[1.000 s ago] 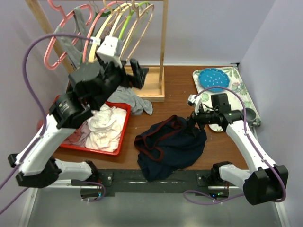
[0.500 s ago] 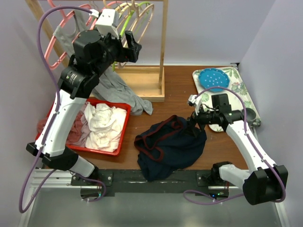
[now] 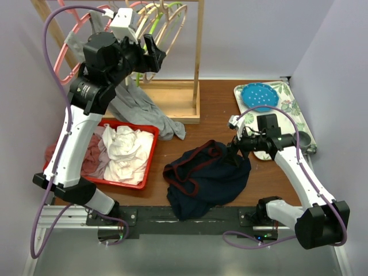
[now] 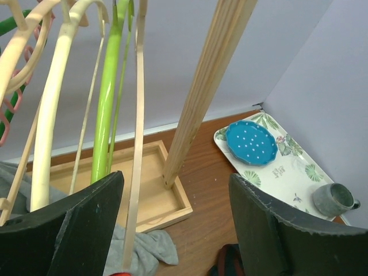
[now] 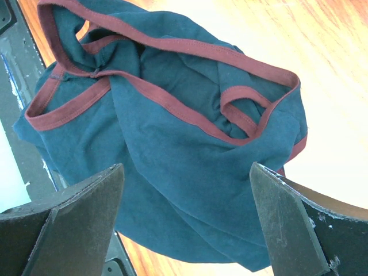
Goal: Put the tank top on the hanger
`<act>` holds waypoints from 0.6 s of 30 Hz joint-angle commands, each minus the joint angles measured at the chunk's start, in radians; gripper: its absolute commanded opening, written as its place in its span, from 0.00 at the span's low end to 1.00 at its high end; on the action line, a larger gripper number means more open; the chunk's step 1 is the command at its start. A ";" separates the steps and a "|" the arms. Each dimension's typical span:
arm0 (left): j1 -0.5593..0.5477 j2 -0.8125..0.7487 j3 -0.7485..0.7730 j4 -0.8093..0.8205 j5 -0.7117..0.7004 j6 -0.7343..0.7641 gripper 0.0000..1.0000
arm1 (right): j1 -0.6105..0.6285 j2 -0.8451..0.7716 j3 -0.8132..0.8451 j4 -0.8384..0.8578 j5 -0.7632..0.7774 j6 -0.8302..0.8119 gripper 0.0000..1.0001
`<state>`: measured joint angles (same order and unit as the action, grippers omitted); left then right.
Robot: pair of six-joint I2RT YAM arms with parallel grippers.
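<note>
The navy tank top [image 3: 204, 175] with dark red trim lies crumpled on the table near the front edge. In the right wrist view the tank top [image 5: 172, 144] fills the frame. My right gripper [image 3: 234, 150] [image 5: 187, 230] hangs open just above its right side, with nothing between the jaws. My left gripper [image 3: 150, 54] [image 4: 175, 230] is raised to the rack, open. The thin tan hanger [image 3: 183, 23] hangs there among others. One thin arm of that hanger [image 4: 137, 144] runs down between my left jaws, close to the left finger [image 4: 69, 230].
Pink [image 3: 66, 57], pale yellow [image 4: 52, 115] and green [image 4: 109, 103] hangers share the wooden rack [image 3: 199, 52]. A grey tank top [image 3: 138, 106] droops from it. A red basket [image 3: 146, 167] holds a white garment [image 3: 129, 149]. A floral tray [image 3: 287, 109] carries a blue plate [image 3: 259, 95] and a cup [image 3: 303, 138].
My left arm has moved back toward the hangers, and its jaws have narrowed a little. The right arm and the tank top have not moved.
</note>
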<state>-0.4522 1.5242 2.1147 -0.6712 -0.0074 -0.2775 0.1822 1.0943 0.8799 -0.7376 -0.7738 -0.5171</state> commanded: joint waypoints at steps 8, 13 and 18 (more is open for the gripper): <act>0.026 0.048 -0.016 0.024 0.044 0.012 0.69 | -0.006 -0.004 -0.001 0.000 -0.019 -0.024 0.96; 0.029 0.062 -0.018 0.016 0.011 0.034 0.66 | -0.006 -0.004 0.001 -0.005 -0.024 -0.029 0.96; 0.030 0.071 -0.030 0.015 0.010 0.052 0.66 | -0.006 -0.002 0.002 -0.009 -0.028 -0.034 0.96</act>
<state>-0.4313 1.5982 2.0953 -0.6758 0.0109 -0.2642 0.1818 1.0943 0.8799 -0.7464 -0.7746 -0.5327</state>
